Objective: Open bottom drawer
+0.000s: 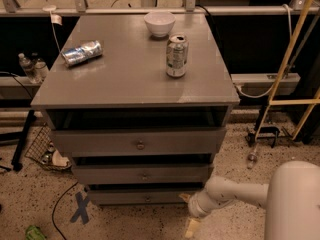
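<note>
The grey cabinet has three flat drawers with small round knobs. The bottom drawer (pixel 140 197) is the lowest one, just above the floor, and it looks shut. My gripper (pixel 188 213) is at floor level by the drawer's right end, to the right of its knob (pixel 147 198). Its pale fingers are spread apart, one by the drawer's corner (pixel 184 197) and one pointing down at the floor (pixel 191 228). It holds nothing. My white arm (pixel 235 193) reaches in from the lower right.
On the cabinet top (pixel 125 79) stand a white bowl (pixel 159 23) and an upright soda can (pixel 176 55), and a crushed can (pixel 81 52) lies there. A wire basket (pixel 42 151) and cables lie on the floor at left. A yellow frame (pixel 287 69) stands at right.
</note>
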Available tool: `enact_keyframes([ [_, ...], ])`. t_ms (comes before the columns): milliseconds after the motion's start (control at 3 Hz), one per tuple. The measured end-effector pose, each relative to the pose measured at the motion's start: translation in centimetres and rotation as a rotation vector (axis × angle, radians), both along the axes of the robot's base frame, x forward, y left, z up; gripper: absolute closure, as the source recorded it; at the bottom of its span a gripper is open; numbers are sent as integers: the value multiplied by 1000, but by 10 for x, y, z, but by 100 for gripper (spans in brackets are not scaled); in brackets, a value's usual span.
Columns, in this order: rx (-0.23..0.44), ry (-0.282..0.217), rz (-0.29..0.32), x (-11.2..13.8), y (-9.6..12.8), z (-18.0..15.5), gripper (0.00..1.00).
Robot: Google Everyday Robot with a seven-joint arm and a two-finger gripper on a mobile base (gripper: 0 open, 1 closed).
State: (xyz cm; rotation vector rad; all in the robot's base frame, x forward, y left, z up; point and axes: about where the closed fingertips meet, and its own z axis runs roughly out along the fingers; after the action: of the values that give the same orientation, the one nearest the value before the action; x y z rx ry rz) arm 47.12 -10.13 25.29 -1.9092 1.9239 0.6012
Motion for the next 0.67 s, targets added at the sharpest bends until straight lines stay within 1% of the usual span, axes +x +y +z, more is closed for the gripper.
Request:
enact_keyframes([
  [333,31,-45,30,6,11,-16,0],
  [667,60,-64,51,11,21,-29,0],
])
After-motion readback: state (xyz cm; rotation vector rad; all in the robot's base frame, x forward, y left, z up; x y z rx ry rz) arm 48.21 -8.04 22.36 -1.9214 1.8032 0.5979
